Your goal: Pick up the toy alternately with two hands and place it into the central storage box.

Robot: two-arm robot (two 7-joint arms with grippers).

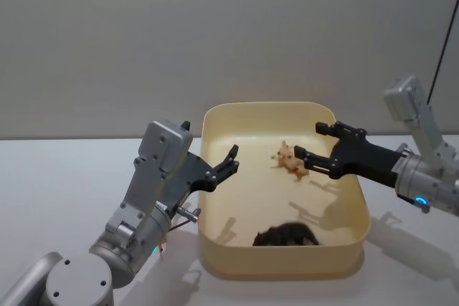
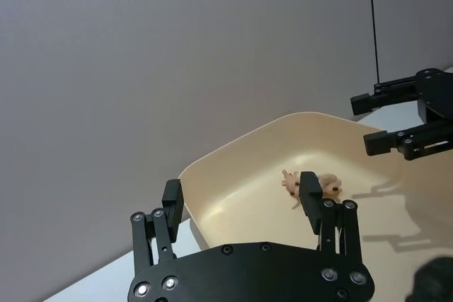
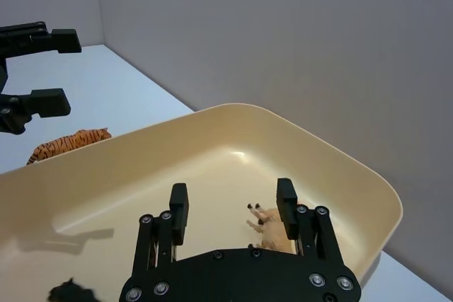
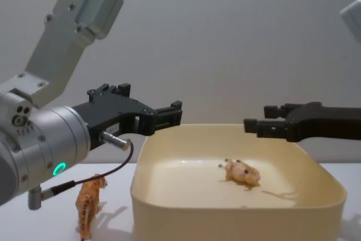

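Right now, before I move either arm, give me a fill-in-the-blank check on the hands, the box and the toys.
1. The left hand and the right hand hover over the box, both ____ and holding nothing.
2. The box holds ____ toys: a tan one and a dark one.
3. The striped toy standing outside the box is a ____.

Missing words: open; two; tiger.

Bright, even overhead light; soft shadows.
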